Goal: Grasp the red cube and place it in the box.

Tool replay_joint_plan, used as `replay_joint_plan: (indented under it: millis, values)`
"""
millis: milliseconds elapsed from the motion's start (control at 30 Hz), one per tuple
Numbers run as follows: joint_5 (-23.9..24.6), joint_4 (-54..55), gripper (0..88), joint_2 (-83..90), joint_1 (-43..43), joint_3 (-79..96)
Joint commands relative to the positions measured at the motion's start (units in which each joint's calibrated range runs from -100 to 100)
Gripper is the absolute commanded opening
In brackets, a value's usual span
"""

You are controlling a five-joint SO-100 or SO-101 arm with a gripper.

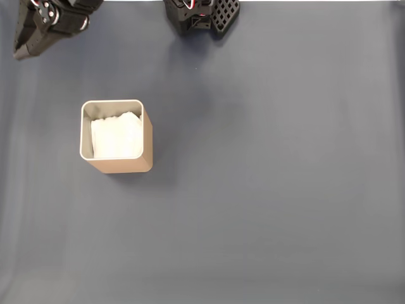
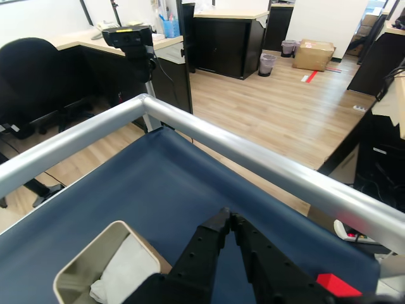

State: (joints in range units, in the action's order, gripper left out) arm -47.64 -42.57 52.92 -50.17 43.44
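Observation:
The box (image 1: 116,166) stands left of centre on the dark blue cloth in the fixed view, tan-walled, with a pale rim and crumpled white lining inside. It also sits at the lower left of the wrist view (image 2: 79,263). The red cube is out of the fixed view; no red shows in the box or on the cloth from above. My black gripper (image 1: 22,52) hangs at the top left corner of the fixed view, well away from the box. In the wrist view its fingertips meet, so the gripper (image 2: 229,217) is shut with nothing between them. A small red patch (image 2: 338,285) shows beside the gripper body; it is the red cube.
The arm's black base (image 1: 202,16) sits at the top edge of the fixed view. A silver rail (image 2: 253,155) borders the table in the wrist view, with an office floor, desks and a chair beyond. The blue cloth (image 1: 272,190) spreads to the right of the box.

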Motion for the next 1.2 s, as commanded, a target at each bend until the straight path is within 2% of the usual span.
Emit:
replay_joint_plan:
  millis: [0, 1167]
  values:
    - [-0.2, -0.8, 0.1, 0.3, -1.6, -2.7]
    - [-0.8, -5.3, 0.1, -5.6, -14.3, -2.3]
